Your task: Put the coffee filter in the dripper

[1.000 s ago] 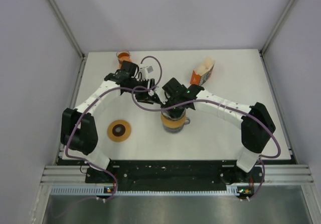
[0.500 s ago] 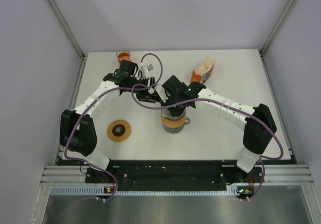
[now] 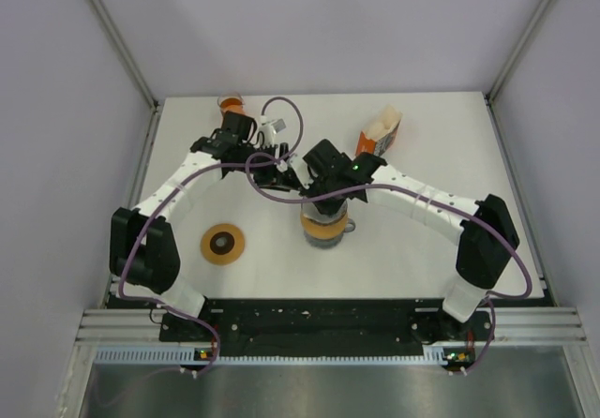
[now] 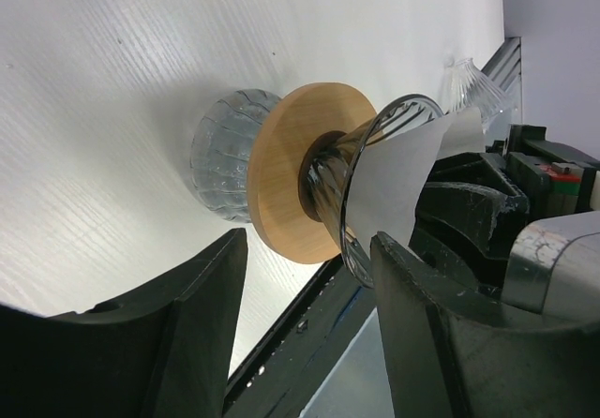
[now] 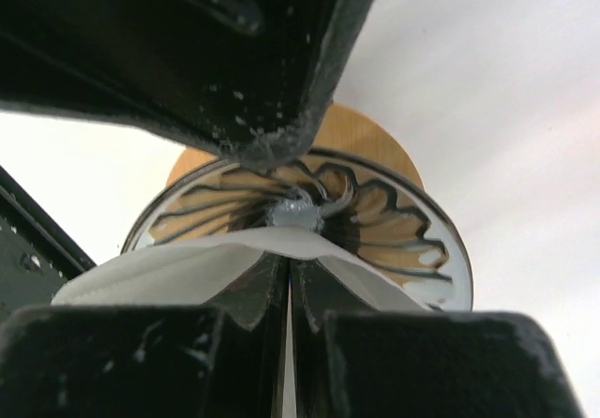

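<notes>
The glass dripper (image 3: pixel 323 231) with a wooden collar (image 4: pixel 291 184) sits on a clear glass jug in the middle of the table. My right gripper (image 3: pixel 323 202) hangs right over it, shut on the white paper filter (image 5: pixel 159 273). The filter's lower edge reaches into the ribbed cone (image 5: pixel 394 231). In the left wrist view the filter (image 4: pixel 403 184) stands in the cone's mouth with the right gripper (image 4: pixel 469 212) behind it. My left gripper (image 3: pixel 286 172) is open and empty just back-left of the dripper, its jaws (image 4: pixel 309 277) wide apart and touching nothing.
An orange disc (image 3: pixel 222 244) lies at the front left. An open orange carton (image 3: pixel 378 135) stands at the back right. An orange cup (image 3: pixel 230 106) is at the back left edge. The two arms are close together over the dripper.
My left arm has hardly moved. My right gripper has stayed over the dripper with the filter, shifting only a little.
</notes>
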Tool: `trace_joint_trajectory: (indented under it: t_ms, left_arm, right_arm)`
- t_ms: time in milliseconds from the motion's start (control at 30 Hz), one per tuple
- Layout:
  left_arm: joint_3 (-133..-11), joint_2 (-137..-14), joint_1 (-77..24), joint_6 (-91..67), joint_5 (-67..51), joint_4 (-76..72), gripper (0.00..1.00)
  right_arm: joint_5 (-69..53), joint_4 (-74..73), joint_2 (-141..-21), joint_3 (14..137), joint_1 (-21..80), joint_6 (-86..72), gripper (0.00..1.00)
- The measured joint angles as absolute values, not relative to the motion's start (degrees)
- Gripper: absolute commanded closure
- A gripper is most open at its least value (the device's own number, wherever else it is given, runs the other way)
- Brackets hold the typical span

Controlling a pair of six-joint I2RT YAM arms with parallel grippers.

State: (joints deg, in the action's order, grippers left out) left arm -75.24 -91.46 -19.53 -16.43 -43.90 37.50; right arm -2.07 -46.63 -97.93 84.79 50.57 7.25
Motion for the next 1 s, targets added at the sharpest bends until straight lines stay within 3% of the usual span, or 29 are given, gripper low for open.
trace_joint_trajectory:
  t_ms: [1000]
  left_arm:
    - [-70.6, -91.3, -18.3, -21.9, -47.9, 35.6, 0.36]
  right_arm:
    - [-6.1, -33.0, -97.6, 78.2, 49.6, 5.8, 1.0]
